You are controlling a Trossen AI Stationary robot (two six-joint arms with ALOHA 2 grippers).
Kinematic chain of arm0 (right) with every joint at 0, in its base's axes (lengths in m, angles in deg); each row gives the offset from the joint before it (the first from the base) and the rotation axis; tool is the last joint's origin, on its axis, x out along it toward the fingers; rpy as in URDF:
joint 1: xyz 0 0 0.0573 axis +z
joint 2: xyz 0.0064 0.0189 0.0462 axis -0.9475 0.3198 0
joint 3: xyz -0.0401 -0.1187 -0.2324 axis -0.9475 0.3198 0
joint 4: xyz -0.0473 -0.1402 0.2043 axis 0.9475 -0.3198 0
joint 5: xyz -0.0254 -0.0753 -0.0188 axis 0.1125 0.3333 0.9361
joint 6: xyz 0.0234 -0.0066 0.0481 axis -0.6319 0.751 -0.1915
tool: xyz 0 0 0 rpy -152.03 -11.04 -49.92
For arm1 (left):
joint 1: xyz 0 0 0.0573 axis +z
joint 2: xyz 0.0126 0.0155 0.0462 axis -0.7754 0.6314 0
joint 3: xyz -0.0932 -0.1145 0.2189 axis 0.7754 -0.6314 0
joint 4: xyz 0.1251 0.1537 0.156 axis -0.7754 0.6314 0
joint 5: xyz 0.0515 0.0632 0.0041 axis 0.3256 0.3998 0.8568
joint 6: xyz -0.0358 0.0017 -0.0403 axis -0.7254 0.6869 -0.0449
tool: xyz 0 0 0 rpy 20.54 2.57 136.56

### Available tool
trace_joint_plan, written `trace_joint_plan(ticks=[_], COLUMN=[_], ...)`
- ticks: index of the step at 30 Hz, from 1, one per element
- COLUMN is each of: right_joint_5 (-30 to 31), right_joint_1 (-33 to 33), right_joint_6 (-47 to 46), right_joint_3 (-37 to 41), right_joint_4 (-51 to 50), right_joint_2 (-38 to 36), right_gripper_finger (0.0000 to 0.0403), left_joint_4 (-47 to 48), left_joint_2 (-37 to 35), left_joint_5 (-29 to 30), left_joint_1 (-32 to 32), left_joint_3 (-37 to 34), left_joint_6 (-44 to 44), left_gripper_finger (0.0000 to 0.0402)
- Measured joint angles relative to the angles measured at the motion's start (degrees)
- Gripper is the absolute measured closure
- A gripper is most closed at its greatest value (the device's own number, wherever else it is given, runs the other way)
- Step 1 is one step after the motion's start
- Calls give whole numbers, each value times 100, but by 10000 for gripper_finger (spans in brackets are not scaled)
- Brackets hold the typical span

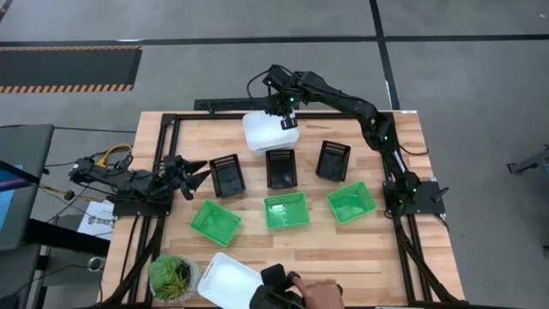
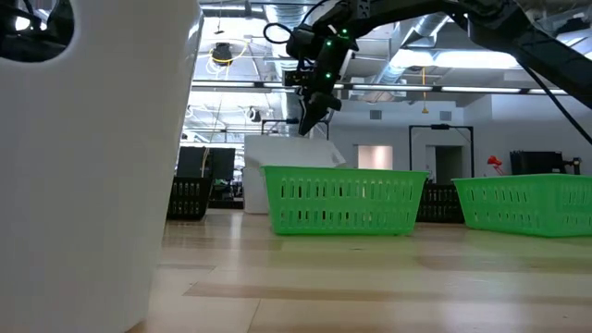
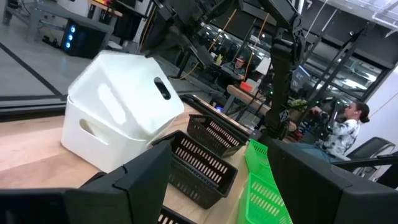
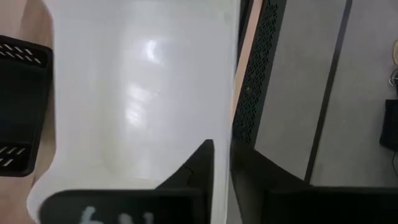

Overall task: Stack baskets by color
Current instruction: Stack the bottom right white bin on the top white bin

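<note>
Baskets sit across the worktop (image 1: 360, 257) in rows. Three black baskets line the middle: one on the left (image 1: 227, 174), one in the centre (image 1: 280, 167), one on the right (image 1: 333, 160). Nearer the front edge lie three green baskets, left (image 1: 214, 220), centre (image 1: 286, 211) and right (image 1: 351, 202). At the far edge a white basket (image 1: 257, 142) carries a second white basket (image 1: 268, 124) tilted in it, not seated flat. The right tool (image 1: 289, 122) is at that tilted basket's rim, one finger inside the wall and one outside; whether it pinches the wall I cannot tell. A third white basket (image 1: 228, 281) lies at the front edge beside a potted plant (image 1: 174, 276), with a person's hand (image 1: 319, 294) near it. The left tool (image 1: 196, 178) rests at the worktop's left side beside the left black basket, fingers spread, holding nothing.
</note>
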Motion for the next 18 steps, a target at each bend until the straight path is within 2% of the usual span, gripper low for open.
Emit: trace_joint_plan(ticks=[10, 18], right_joint_5=[0, 205], right_joint_1=[0, 119], right_joint_6=[-155, -201], right_joint_3=[-2, -131], right_joint_4=[214, 123], right_joint_2=[-2, -19], right_gripper_finger=[256, 242], left_joint_4=[0, 0], left_joint_2=[-1, 0], left_joint_5=[-20, -31], left_joint_1=[0, 0], left_joint_3=[0, 0], left_joint_6=[-2, -4], left_gripper_finger=[145, 145])
